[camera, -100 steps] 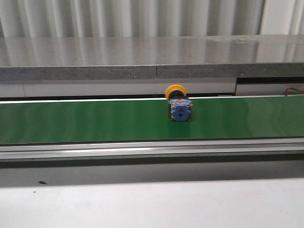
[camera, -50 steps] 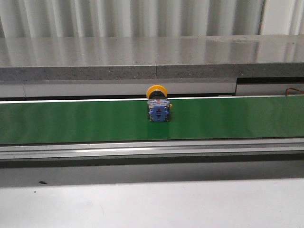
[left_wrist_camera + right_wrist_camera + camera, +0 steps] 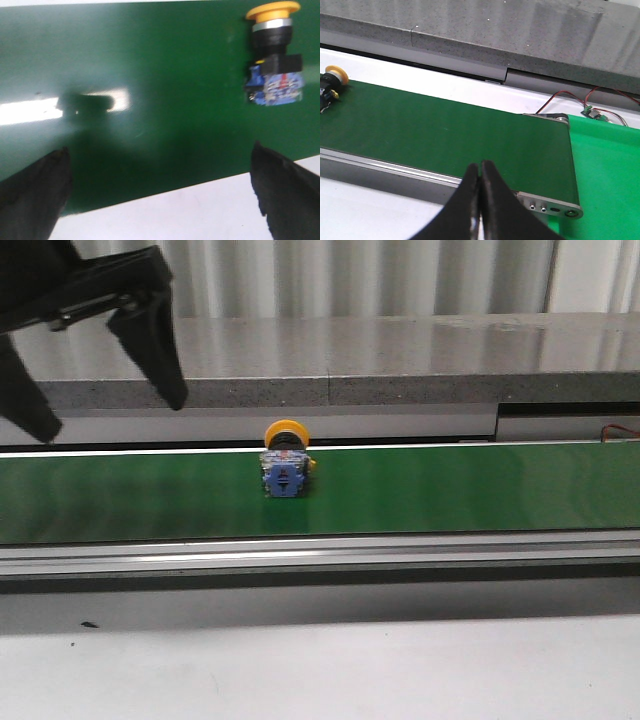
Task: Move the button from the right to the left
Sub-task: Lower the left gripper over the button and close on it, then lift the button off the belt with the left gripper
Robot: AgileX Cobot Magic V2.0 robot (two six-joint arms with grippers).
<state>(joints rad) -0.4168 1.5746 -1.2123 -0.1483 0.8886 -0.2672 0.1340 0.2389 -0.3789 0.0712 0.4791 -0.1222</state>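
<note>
On my front feed the left gripper (image 3: 100,400) is cut by the top and left edges; I get only two dark fingers, no arm. My left wrist feed is soft with blur: the button (image 3: 274,75) has smeared markings on its blue block, and both fingers (image 3: 35,200) run off the frame at their bases. On the right wrist feed the button (image 3: 329,90) is clipped at the edge, its blue end out of view

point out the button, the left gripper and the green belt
button (image 3: 285,472), front view, on its blue contact block
left gripper (image 3: 105,375), front view, midway between its open black fingertips
green belt (image 3: 480,490), front view, on bare belt surface right of the button
</note>
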